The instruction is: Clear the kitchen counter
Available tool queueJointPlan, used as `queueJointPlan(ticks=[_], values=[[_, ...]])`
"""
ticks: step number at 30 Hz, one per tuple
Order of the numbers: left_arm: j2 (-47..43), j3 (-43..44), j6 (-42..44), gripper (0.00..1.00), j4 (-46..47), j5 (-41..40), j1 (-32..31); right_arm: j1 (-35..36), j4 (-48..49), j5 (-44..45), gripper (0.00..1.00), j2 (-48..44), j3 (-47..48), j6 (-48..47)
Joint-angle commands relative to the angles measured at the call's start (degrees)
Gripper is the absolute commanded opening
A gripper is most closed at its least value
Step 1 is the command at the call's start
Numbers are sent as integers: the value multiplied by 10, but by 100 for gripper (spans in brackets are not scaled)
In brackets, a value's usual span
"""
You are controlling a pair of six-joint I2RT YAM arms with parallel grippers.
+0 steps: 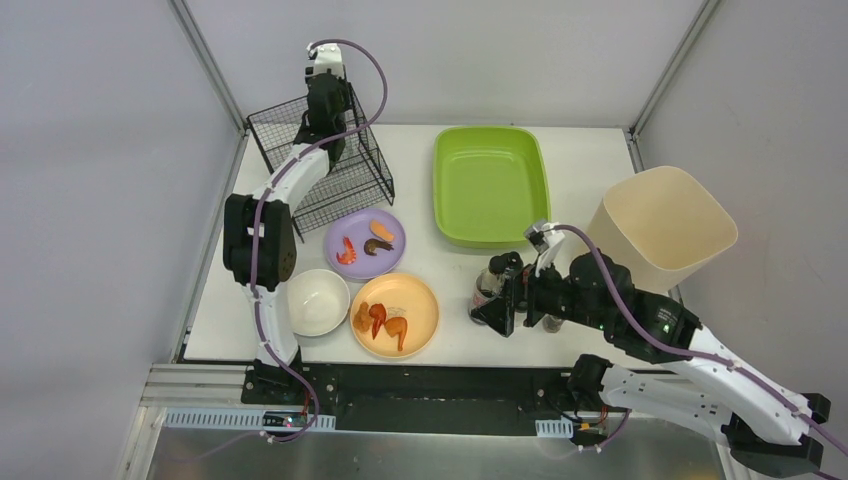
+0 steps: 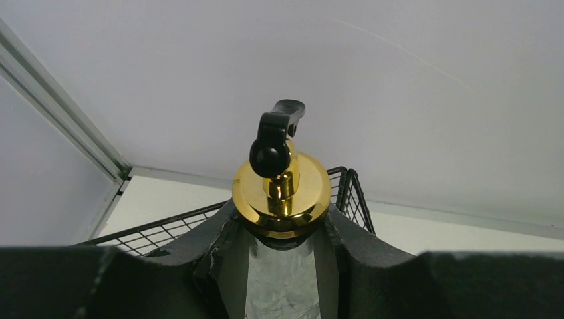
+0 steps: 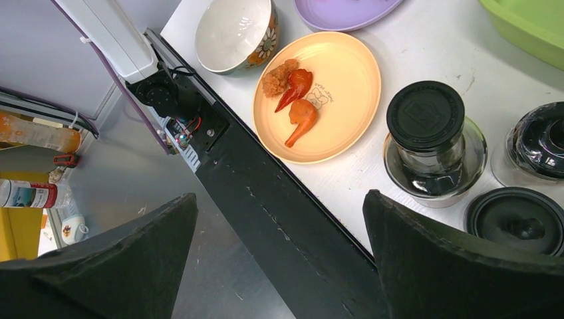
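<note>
Right claw (image 3: 279, 199) spread, orange plate (image 3: 349, 70) lettering illegible

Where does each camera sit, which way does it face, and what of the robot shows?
Top external: above, behind the bases, looking down on the kitchen counter; left arm, right arm show.
Left wrist: on that arm, facing the back wall over the wire basket; left gripper shut on a pump bottle.
Right wrist: looks down at the counter's near edge; right gripper open, left arm's base visible.
Shared: top and right wrist both show the orange plate and white bowl.
</note>
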Motion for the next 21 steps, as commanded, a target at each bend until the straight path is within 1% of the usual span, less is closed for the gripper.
queueJointPlan(ticks=[1,3,6,9,12,13,14,17,19,21], values=[[-17,0,-22,0,75,-3,0,3,21,3,99,5,-4,7],[-17,-4,-26,1,73,-4,0,2,21,3,100,8,-4,7],[-18,-12,-33,13,74,-3,0,3,23,1,99,10,-3,8],[-24,-25,-38,29,80,-7,0,2,22,2,100,10,-1,10],[-34,-46,-38,56,96,-25,0,2,21,1,100,8,0,15],[-37,-51,-38,63,99,-30,0,2,22,-1,100,6,0,18],[-39,-54,-38,67,99,-32,0,2,22,-2,99,5,-1,20],[-52,-62,-38,76,94,-33,0,3,20,0,100,-3,-3,27],[-65,-71,-38,79,90,-33,0,2,19,2,100,-9,-3,30],[-81,-81,-38,80,86,-32,0,3,18,3,99,-14,-3,35]])
